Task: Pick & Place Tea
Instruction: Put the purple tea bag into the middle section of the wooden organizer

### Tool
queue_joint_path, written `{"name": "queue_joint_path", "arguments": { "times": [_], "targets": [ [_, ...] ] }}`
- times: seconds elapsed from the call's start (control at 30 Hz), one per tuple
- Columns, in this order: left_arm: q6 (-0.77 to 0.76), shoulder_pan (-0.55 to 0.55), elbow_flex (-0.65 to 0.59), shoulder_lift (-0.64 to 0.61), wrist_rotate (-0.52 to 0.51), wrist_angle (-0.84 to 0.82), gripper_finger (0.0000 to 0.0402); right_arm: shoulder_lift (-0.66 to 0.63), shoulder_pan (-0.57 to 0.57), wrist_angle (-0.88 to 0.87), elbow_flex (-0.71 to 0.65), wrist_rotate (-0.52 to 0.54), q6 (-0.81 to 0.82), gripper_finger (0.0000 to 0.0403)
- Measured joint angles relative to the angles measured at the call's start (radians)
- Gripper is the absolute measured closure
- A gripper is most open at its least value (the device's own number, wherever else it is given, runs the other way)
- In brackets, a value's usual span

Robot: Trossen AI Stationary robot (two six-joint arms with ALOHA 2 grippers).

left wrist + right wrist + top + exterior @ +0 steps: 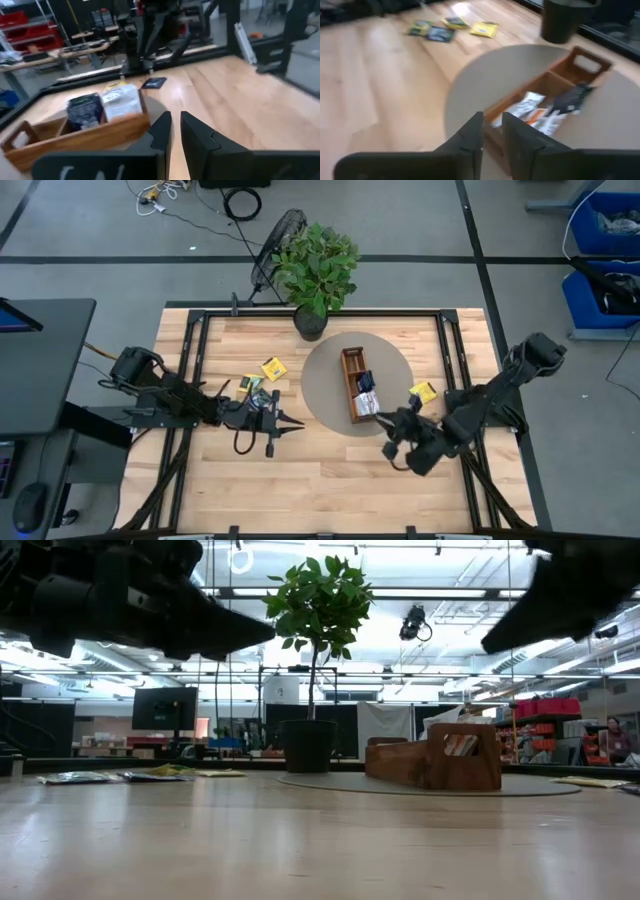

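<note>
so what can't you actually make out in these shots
- Sachets in the wooden tray: high view too small for a count; the tray wall hides their lower parts in the left wrist view.
- Loose sachets left of the mat: low view sees them edge-on, so colours and number are unclear.
- Yellow sachet by the right gripper: print too small.
- Left gripper: cut off by the top edge in the low view.

— What do you see past the left gripper?
— Your fingers stand nearly together, nothing between them. Beyond sits the wooden tray, with a dark sachet and a white sachet upright inside. Another dark sachet lies flat on the table.
</note>
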Motion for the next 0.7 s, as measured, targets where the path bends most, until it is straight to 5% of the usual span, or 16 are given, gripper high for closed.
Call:
{"name": "queue_joint_path", "arguments": {
  "times": [0.27, 0.7],
  "targets": [
    [-0.058, 0.089, -0.047, -0.08, 0.296, -0.008, 0.0358, -0.115, 0.094, 0.336, -0.229, 0.075, -0.103, 0.0361],
    [-0.093, 0.203, -0.253, -0.287, 0.298, -0.015, 0.0358, -0.384, 0.216, 0.287, -0.321, 0.098, -0.036, 0.0373]
  ]
}}
